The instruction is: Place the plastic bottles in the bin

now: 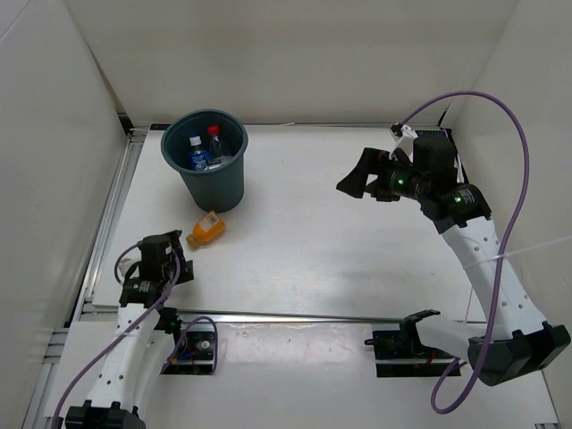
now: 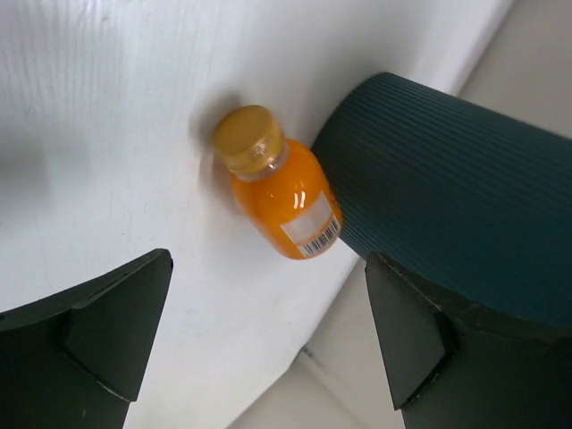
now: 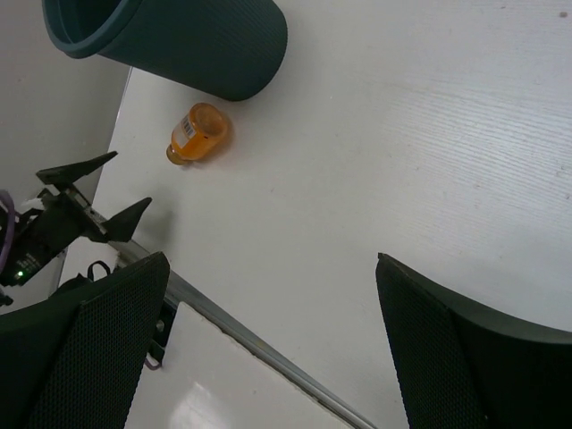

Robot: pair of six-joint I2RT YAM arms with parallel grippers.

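Note:
The dark teal bin (image 1: 217, 189) stands at the back left of the table. Inside it I see a blue bottle with a white cap (image 1: 197, 154) and a clear one with a red cap (image 1: 214, 134). A short orange bottle (image 1: 206, 230) lies on its side on the table just in front of the bin, touching or nearly touching its base. My left gripper (image 1: 181, 257) is open a short way in front of the orange bottle (image 2: 281, 201), with the bin wall (image 2: 465, 206) beside it. My right gripper (image 1: 356, 179) hangs open and empty above the table's right half, facing the bin (image 3: 197, 36) and the orange bottle (image 3: 197, 132).
A metal rail (image 1: 313, 316) runs along the table's near edge and another along its left side (image 1: 112, 214). White walls enclose the table at the left, back and right. The right arm's purple cable (image 1: 514, 179) loops above the right side.

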